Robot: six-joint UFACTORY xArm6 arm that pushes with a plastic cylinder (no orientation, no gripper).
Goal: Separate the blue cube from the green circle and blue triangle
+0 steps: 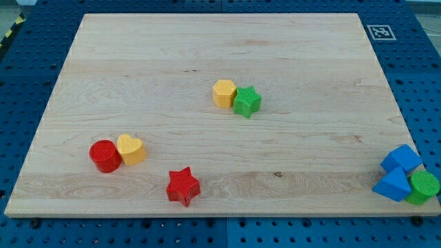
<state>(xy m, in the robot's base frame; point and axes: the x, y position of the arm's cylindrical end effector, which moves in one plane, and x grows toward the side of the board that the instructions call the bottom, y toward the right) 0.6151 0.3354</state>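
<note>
Pale wood makes up the board, which lies on a blue pegboard surface with a small black-and-white marker tag just off its corner at the view's top right. My tip does not show anywhere in the camera view, and neither does any part of the rod or arm, so its pose and its place relative to the blocks cannot be told.

The task's three blocks sit packed together at the board's corner on the view's bottom right. The blue cube is the uppermost of them. Just below it, touching it, lies the blue triangle, and the green circle sits against the triangle's right side, below the cube, hanging partly over the board's edge.

Near the middle of the board a yellow hexagon-like block touches a green star on its right. Toward the view's bottom left, a red cylinder and a yellow heart stand side by side, touching. A red star sits alone near the bottom edge, apart from that pair
</note>
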